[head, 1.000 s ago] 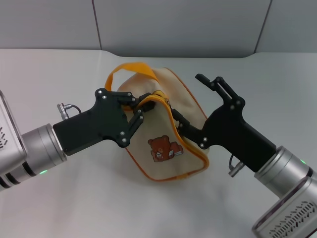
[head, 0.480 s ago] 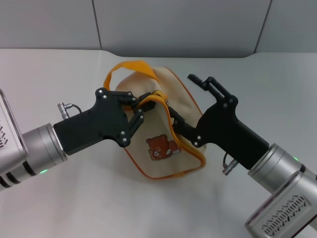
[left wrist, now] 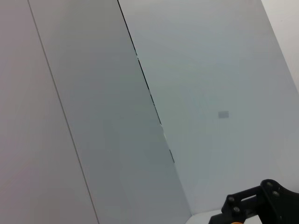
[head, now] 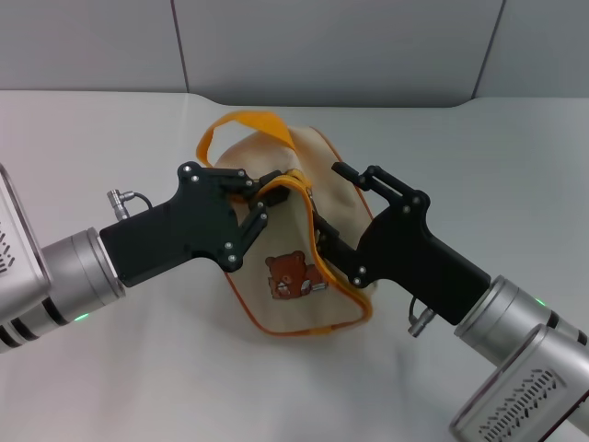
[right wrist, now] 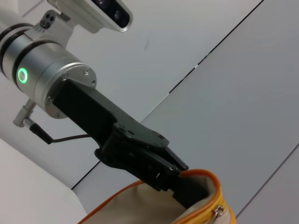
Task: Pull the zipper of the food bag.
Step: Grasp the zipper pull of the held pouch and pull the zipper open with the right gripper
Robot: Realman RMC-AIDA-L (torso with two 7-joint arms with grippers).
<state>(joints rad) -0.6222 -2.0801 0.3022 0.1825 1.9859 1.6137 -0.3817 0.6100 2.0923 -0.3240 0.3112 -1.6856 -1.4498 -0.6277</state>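
Right gripper [head: 317, 230] is beside the zipper [head: 313, 241] pull on the food bag [head: 294, 295].

Right tool's [head: 317, 226] fingertips hidden at the zipper [head: 317, 241]; food bag [right wrist: 154, 205] cut off in right wrist view.

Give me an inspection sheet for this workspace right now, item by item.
Surface: pale table, bare where visible.
Job's things: food bag lifted at its top edge; zipper band runs down its front.
Clutter: nothing seen.
End effectors: left end effector shut on the bag's top edge; right end effector at the zipper, closure unclear.
Cables: short lead at left wrist.
Surroundings: grey panelled wall.
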